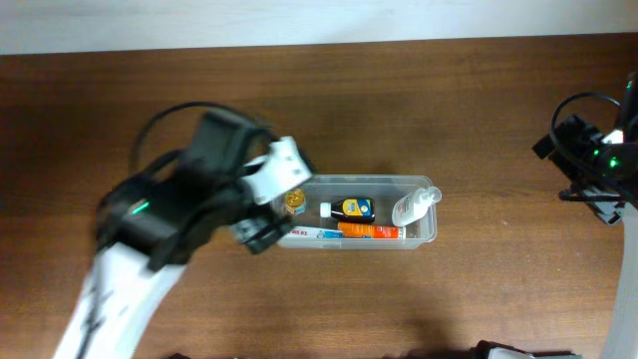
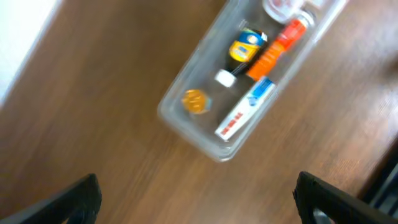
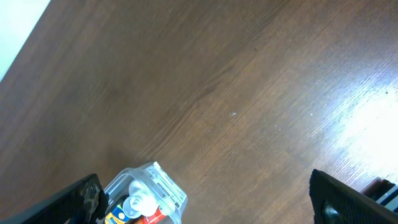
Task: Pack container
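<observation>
The clear plastic container [image 1: 427,231] lies mid-table. It holds a small yellow-lidded jar [image 1: 295,201], a dark bottle with a yellow label [image 1: 352,208], an orange and white tube [image 1: 347,231] and a white bottle [image 1: 413,207]. My left gripper [image 1: 261,235] hovers at the container's left end, blurred. In the left wrist view its jaws [image 2: 199,199] are wide open and empty above the container [image 2: 176,122]. My right gripper [image 1: 570,140] is at the far right edge, well away. Its jaws [image 3: 205,205] are open and empty, with the container's right end [image 3: 169,188] at the lower left.
The brown wooden table [image 1: 469,110] runs to a white wall strip along the back edge. The right arm's black cables [image 1: 588,100] loop at the right side.
</observation>
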### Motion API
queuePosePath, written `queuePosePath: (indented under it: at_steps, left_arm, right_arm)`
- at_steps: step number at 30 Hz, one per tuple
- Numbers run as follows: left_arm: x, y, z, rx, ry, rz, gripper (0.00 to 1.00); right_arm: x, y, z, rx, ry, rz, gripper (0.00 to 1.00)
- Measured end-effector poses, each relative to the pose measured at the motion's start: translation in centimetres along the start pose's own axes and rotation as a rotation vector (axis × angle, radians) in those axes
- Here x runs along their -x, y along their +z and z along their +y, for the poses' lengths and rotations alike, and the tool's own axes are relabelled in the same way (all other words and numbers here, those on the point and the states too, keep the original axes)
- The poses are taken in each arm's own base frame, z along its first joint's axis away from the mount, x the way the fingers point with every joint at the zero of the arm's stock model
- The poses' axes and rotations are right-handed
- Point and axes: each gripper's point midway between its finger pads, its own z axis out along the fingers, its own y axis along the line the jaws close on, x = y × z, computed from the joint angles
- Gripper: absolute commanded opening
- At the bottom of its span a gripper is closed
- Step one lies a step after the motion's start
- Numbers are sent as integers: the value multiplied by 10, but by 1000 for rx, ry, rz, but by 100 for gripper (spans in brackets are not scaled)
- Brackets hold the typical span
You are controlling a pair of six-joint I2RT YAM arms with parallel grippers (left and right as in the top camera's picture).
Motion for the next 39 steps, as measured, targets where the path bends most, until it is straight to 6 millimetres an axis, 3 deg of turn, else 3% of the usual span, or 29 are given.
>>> queuePosePath:
  at_steps: [6,12,17,24,31,39]
  left_arm:
    - [-35,-53,33,180,-171,-164,100]
    - [-87,-60,29,333,-273,-259,100]
    - [-118,-38,3,388,-265,-326,100]
    - [-157,23,-31,355,-251,-364,100]
    - [-170,58,-35,380,-219,-424,100]
    - [-173,76,-29,429,-185,-484,100]
  right_arm:
    - [0,0,0,0,0,0,98]
    - [0,0,0,-1,0,0,98]
    - [0,0,0,0,0,-1,98]
    - [0,0,0,0,1,0,98]
    - [0,0,0,0,1,0,98]
    - [0,0,0,0,1,0,98]
